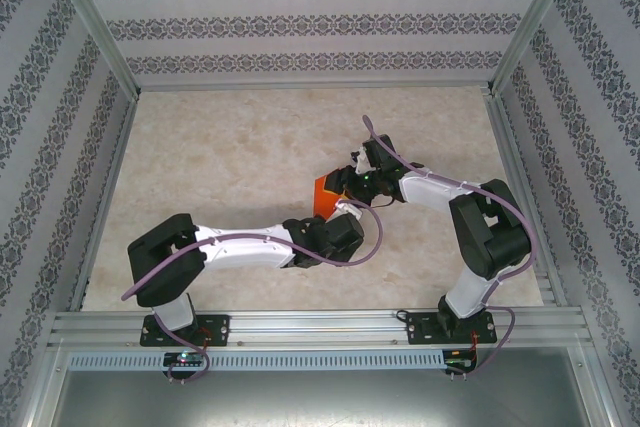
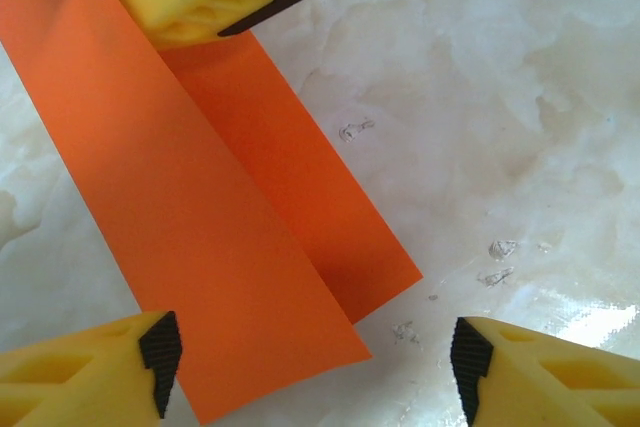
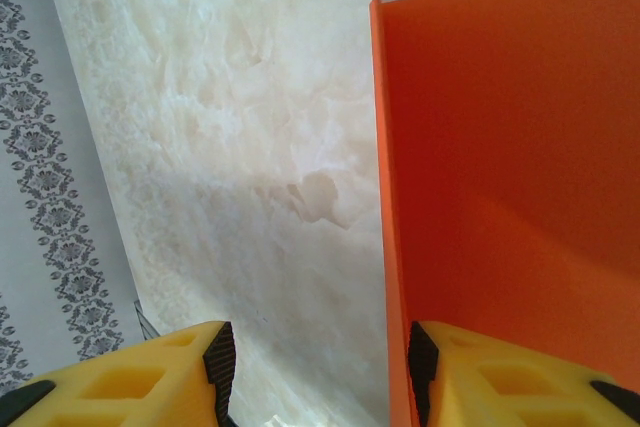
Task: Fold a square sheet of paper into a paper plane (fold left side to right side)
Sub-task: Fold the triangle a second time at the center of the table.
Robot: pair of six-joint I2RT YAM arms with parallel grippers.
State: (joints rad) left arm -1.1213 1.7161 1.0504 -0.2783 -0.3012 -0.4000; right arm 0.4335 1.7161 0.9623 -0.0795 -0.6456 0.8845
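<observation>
Hovering left gripper (image 2: pixel 315 365), spread wide, over the bright orange folded paper sheet (image 2: pixel 200 197) mid-table, bare marbled tabletop (image 2: pixel 500 97) beyond its right edge. Held right gripper (image 3: pixel 320 372), also spread, at its far end; mostly hidden from above.

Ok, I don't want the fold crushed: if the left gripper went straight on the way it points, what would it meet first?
Probably the folded orange paper, partly raised off the table right ahead of the left gripper, jaws open; depth is unclear.

Left arm (image 1: pixel 245 242), right arm (image 1: pixel 485 232): white links, black joint housings, purple cables (image 1: pixel 383 234) looped alongside. Fingers (image 2: pixel 70 377) yellow, ribbed black pads (image 2: pixel 160 352).
</observation>
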